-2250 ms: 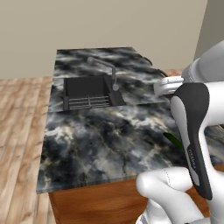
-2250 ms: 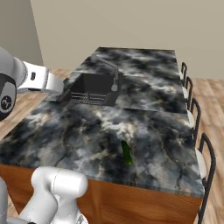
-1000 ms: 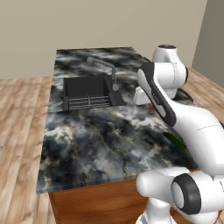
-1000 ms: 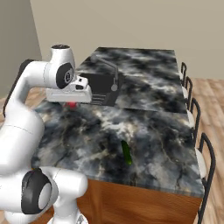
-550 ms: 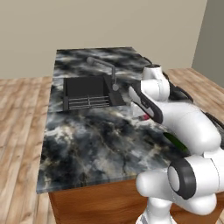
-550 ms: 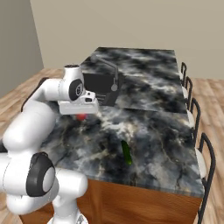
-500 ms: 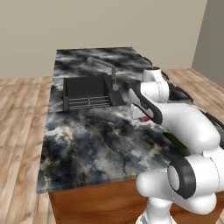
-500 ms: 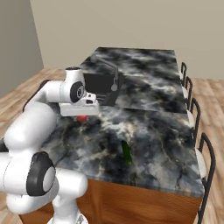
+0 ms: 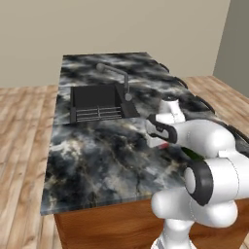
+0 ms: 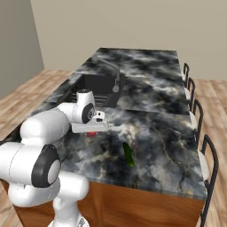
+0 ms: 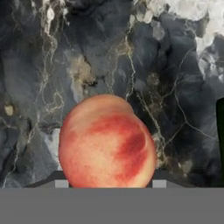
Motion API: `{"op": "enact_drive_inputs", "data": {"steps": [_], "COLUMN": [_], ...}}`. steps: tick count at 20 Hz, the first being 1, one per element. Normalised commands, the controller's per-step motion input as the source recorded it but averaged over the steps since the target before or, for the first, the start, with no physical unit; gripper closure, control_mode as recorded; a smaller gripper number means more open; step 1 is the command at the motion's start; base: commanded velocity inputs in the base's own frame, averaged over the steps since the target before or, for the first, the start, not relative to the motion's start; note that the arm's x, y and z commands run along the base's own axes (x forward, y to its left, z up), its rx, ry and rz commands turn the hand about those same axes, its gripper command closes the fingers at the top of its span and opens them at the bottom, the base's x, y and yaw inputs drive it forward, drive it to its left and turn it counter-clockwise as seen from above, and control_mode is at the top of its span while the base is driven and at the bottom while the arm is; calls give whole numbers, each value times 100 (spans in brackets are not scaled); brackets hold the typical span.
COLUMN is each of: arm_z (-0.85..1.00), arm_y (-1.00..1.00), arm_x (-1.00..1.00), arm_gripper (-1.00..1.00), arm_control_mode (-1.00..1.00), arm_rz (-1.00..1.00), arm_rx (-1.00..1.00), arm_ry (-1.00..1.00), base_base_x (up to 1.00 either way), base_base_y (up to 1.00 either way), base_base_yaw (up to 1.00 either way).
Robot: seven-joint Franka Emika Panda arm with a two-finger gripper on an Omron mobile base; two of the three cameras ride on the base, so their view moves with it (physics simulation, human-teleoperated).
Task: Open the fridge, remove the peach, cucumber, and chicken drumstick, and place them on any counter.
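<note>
The gripper (image 11: 107, 183) has lowered toward the counter (image 10: 155, 133), pinching the peach (image 11: 107, 142), near the sink (image 10: 95, 88).

Plain beige wall (image 9: 121, 34) across top of frame in left base view; grey wall section (image 9: 236, 44) at upper right. Same beige wall (image 10: 133, 22) at top of right base view, grey wall (image 10: 17, 44) at upper left. Light wood plank floor (image 9: 24, 146) at left and lower left, more planks (image 10: 217, 115) at right edge. Row of dark metal chair backs (image 10: 197, 119) along right side of right base view. Light soft, even, no hard shadows
</note>
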Motion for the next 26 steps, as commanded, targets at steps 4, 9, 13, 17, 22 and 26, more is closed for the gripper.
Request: {"op": "enact_drive_inputs", "data": {"steps": [4,9,13,17,22,26], "arm_z": [-67,-51,-47,-37,-35,-34], "arm_y": [-13,-7,-5,0,0,0], "arm_x": [27,25,23,15,10,9], "arm_gripper": [100,100,100,100,100,100], "arm_control_mode": [-100,-100,-100,-100,-100,-100], "arm_rz": [2,1,0,0,0,0], "arm_rx": [0,0,0,0,0,0], "arm_ry": [0,0,0,0,0,0], "base_base_x": [0,0,0,0,0,0], "base_base_y": [0,0,0,0,0,0], "base_base_yaw": [0,0,0,0,0,0]}}
